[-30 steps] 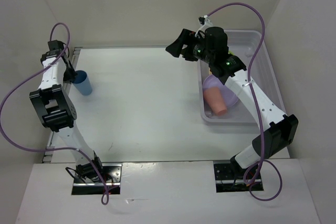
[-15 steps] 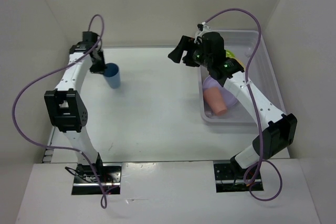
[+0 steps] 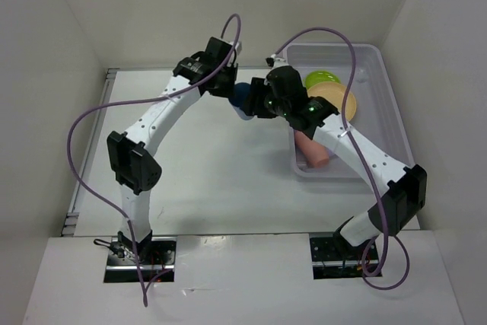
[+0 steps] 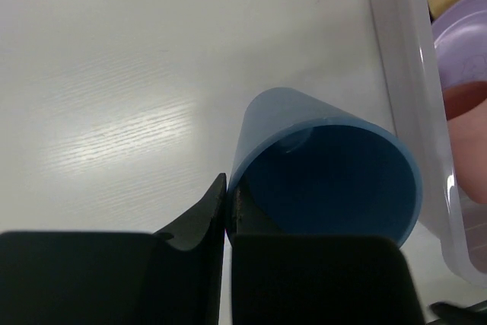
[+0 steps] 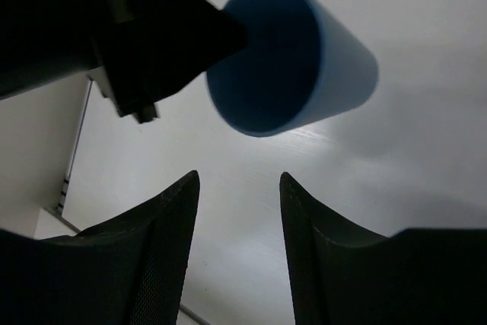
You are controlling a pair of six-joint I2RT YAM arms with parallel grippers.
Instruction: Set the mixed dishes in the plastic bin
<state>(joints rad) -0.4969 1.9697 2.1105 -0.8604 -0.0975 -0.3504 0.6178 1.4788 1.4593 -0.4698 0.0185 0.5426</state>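
Observation:
My left gripper (image 3: 227,87) is shut on the rim of the blue cup (image 3: 243,95), holding it above the table just left of the plastic bin (image 3: 346,46). In the left wrist view the fingers (image 4: 217,211) pinch the cup wall (image 4: 327,165). My right gripper (image 3: 259,106) is open and empty, right beside the cup; its wrist view shows the cup (image 5: 304,58) above the spread jaws (image 5: 240,211). The bin holds a lime green plate (image 3: 321,79), a pale orange plate (image 3: 338,100), a salmon-red cup (image 3: 312,150) and a lavender plate (image 4: 464,32). The black plate is not in view.
White walls enclose the table on three sides. The bin's near-left wall (image 4: 403,74) stands close to the blue cup. The right arm's links cross over the bin's left half.
The left arm has carried the blue cup from the far left of the table rightwards to beside the bin. The right gripper has come down to meet the cup.

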